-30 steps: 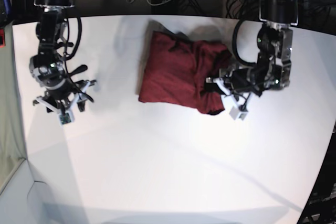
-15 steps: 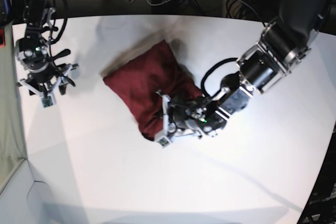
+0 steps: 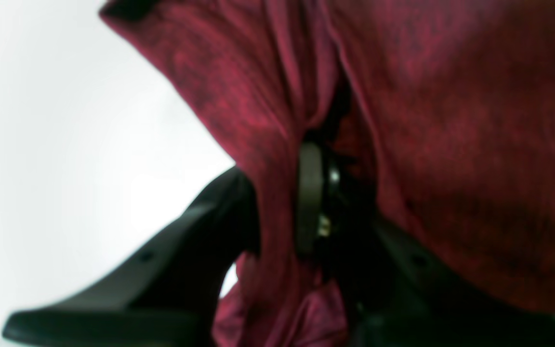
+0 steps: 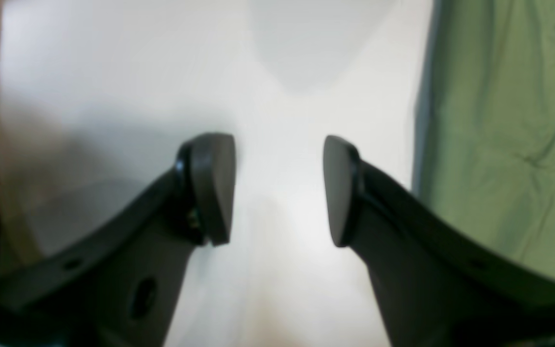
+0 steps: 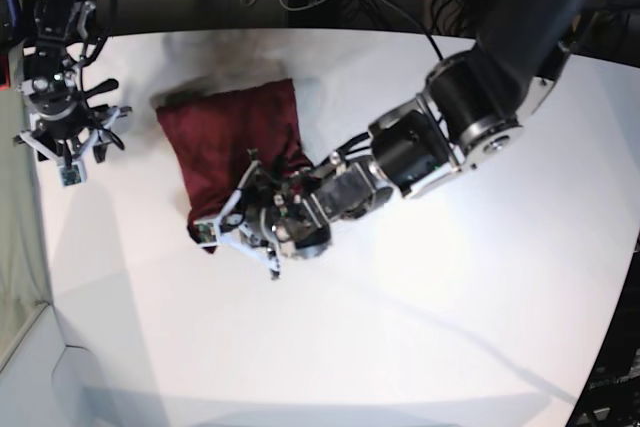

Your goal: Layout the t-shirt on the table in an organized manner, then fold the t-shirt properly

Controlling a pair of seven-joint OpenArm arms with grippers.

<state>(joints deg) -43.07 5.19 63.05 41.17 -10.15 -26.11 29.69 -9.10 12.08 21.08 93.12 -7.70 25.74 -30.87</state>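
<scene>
Two hands share the work unevenly: the left hand (image 5: 243,219) is pinched on a fold of the t-shirt (image 5: 232,139), presumably to drag it flat across the tabletop (image 5: 400,347); the cloth lies bunched toward the far left; the right hand (image 5: 68,142) hovers beside it, fingers (image 4: 212,188) spread, holding nothing, seemingly ready to catch an edge.

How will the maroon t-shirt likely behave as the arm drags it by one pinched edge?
The t-shirt is probably floppy: it bunches and folds around the left gripper that pinches it. It looks thin and light, so it should slide easily on the smooth table, but will likely crumple rather than stay flat.
</scene>
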